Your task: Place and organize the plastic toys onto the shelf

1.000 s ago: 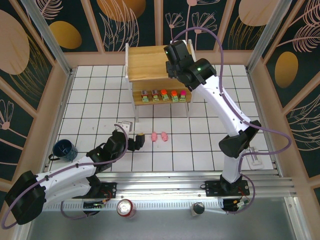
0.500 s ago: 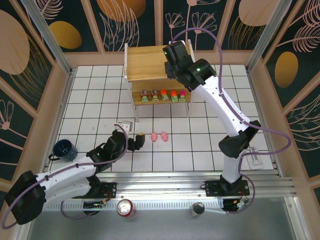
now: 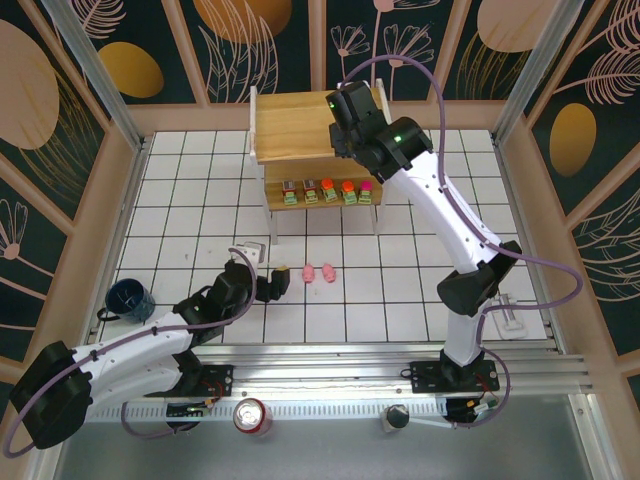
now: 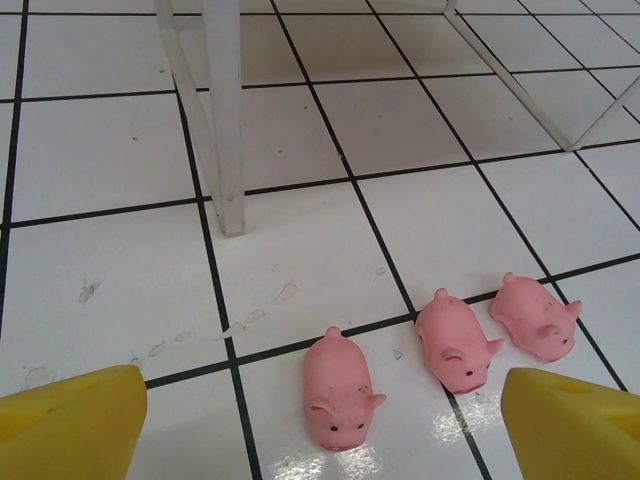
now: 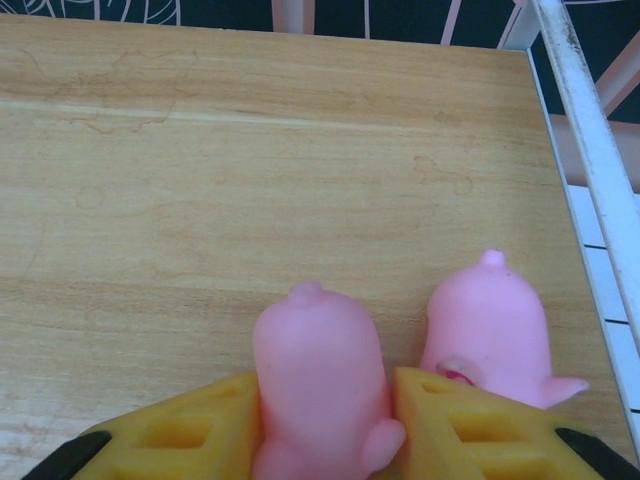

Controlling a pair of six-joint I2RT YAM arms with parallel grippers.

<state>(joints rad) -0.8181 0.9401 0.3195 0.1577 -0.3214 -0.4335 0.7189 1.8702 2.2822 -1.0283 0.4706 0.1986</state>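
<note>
Shelf (image 3: pixel 290 125) carried five toys (image 3: pixel 327 191) on its lower board; on top, right gripper (image 5: pixel 325 420) clasped one pig (image 5: pixel 318 365) beside a second pig (image 5: pixel 490 330). Left gripper (image 4: pixel 322 425) gaped near three floor pigs (image 4: pixel 447 335).

Smooth, faintly glossy pink plastic is seen on the pig (image 5: pixel 318 385) btwn the matt yellow pads (image 5: pixel 175 440) of the right gripper (image 5: pixel 320 445), matt grained wood on the shelf board (image 5: pixel 250 180) under it, & glossy scuffed tile on the tabletop (image 4: pixel 300 265) ahead of the left gripper (image 4: pixel 320 455).

Tiled table (image 3: pixel 200 200) under three pink pigs (image 4: pixel 455 340), mug (image 3: pixel 130 298), two-tier shelf (image 3: pixel 290 125).
</note>
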